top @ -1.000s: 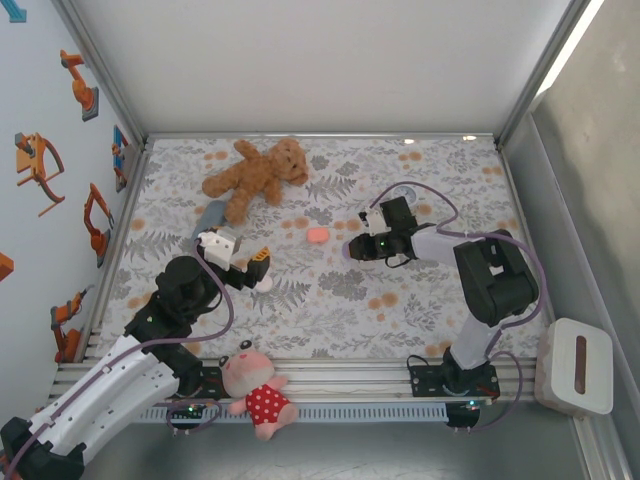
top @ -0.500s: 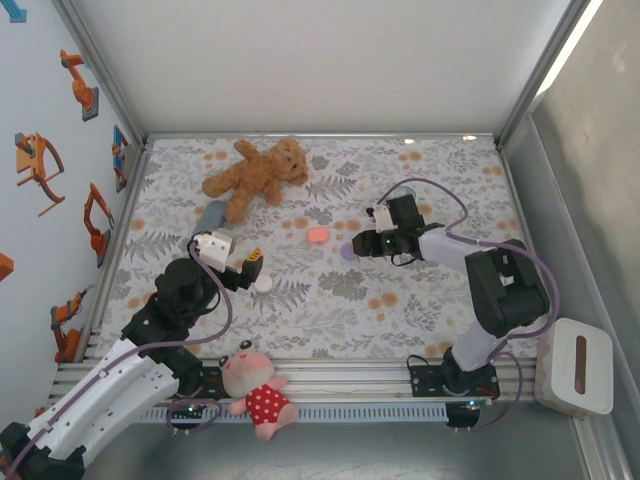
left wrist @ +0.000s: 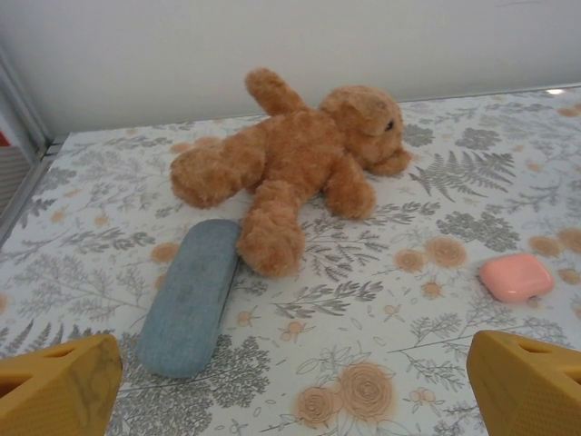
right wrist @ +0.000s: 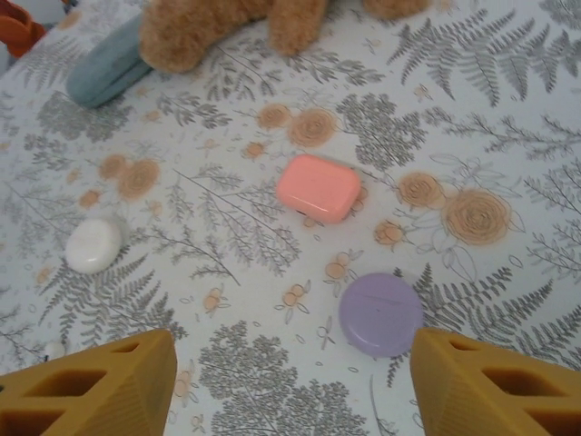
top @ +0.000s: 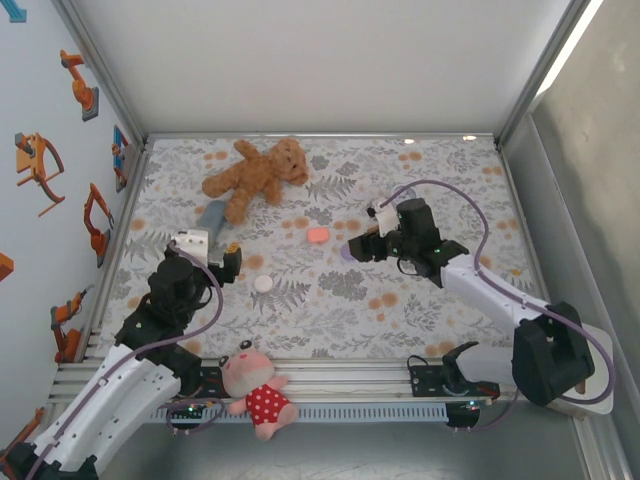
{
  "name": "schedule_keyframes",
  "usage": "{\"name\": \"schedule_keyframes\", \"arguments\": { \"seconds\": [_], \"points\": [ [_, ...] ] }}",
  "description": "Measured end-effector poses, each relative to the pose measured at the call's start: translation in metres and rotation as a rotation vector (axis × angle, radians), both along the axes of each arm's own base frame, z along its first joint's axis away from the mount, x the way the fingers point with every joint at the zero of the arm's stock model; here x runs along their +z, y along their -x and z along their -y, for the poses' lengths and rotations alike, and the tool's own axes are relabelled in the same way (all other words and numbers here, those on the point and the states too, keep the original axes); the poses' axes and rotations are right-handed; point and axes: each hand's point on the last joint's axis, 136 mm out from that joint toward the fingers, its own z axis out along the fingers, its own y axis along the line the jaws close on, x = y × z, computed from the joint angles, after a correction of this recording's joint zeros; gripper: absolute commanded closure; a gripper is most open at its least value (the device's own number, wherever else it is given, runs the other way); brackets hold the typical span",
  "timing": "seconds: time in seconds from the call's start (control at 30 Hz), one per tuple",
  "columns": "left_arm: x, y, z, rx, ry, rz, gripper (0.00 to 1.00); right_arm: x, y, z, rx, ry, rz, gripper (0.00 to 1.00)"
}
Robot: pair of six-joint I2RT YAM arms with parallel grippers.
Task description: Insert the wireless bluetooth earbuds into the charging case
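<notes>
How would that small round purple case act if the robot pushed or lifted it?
The purple case lies flat like a puck on the patterned cloth, so a push would probably slide it, not roll it. Its smooth, rounded rim looks hard and could slip out of a pinch. Being so small, it is likely light.

On my right wrist camera the top edge cuts off the teddy bear (right wrist: 227, 23), and the far end of the blue case (right wrist: 104, 73) runs behind it. A pale speck (right wrist: 53, 350) near the bottom-left corner is too small to name, perhaps an earbud. From above, the right tool (top: 352, 247) hides part of the purple case (top: 344, 254).
</notes>
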Motion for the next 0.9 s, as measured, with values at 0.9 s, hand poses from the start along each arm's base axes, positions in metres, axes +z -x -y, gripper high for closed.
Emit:
{"name": "schedule_keyframes", "arguments": {
  "seconds": [0.9],
  "points": [
    [-0.035,-0.015,-0.064,0.291,0.321,-0.174,0.04,-0.005,0.038,-0.159,0.662,0.316,0.375,0.01]
  ]
}}
